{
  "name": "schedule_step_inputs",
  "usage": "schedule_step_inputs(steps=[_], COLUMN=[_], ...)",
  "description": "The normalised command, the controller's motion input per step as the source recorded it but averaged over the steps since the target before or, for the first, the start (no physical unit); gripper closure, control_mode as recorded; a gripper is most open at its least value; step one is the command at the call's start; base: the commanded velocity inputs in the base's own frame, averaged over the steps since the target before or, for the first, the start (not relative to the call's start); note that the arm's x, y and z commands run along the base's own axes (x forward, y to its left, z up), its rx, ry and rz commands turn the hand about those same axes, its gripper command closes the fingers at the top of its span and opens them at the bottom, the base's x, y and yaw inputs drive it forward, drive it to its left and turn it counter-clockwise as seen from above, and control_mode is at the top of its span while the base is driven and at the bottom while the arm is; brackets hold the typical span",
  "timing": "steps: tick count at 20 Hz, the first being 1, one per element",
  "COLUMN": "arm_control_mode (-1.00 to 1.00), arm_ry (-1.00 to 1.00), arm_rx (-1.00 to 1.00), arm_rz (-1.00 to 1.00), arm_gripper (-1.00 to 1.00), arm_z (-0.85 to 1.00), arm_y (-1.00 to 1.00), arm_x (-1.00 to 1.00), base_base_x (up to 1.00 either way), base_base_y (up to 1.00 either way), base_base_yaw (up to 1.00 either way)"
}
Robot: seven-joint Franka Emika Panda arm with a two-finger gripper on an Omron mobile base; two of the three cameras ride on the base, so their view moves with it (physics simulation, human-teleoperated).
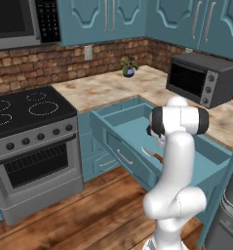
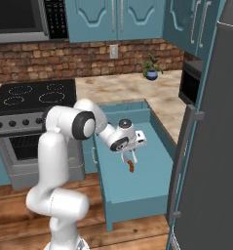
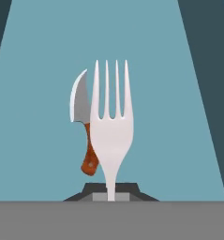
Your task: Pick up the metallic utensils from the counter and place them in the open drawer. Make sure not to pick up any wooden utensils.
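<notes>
My gripper (image 3: 111, 192) is shut on the stem of an all-white fork (image 3: 111, 131), tines pointing away from the hand. It hangs over the teal floor of the open drawer (image 3: 38, 117). Beneath the fork, a curved pointed knife (image 3: 80, 103) with a reddish-brown handle lies on the drawer floor. In the right base view the gripper (image 2: 129, 151) hovers over the middle of the drawer (image 2: 142, 190), just above the knife (image 2: 131, 167). The left base view shows the knife (image 1: 154, 155) inside the drawer (image 1: 120, 146), under the marbled counter (image 1: 103, 88).
A black stove (image 1: 30, 132) stands left of the drawer. A dark toaster oven (image 1: 201, 78) and a small potted plant (image 1: 129, 66) sit on the counter. A tall grey fridge (image 2: 210, 146) rises close to the drawer's right side. Teal wall cabinets hang above.
</notes>
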Motion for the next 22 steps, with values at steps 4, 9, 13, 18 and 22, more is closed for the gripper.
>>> schedule_step_inputs(steps=[4, 9, 13, 18, 22], arm_control_mode=[-1.0, -1.0, -1.0, -1.0, -1.0], arm_ry=[0.0, 0.0, 0.0, 0.0, 0.0], arm_rx=[0.0, 0.0, 0.0, -0.01, 0.0], arm_rz=[0.0, 0.0, 0.0, 0.0, 0.0], arm_gripper=[1.0, 1.0, 1.0, 1.0, 1.0], arm_z=[-0.32, -0.38, -0.43, -0.44, -0.41], arm_y=[-0.13, -0.04, 0.0, 0.0, 0.0], arm_x=[0.24, 0.26, 0.34, 0.37, 0.33], base_base_x=[0.0, 0.0, 0.0, 0.0, 0.0], base_base_y=[0.0, 0.0, 0.0, 0.0, 0.0], base_base_yaw=[0.0, 0.0, 0.0, 0.0, 0.0])
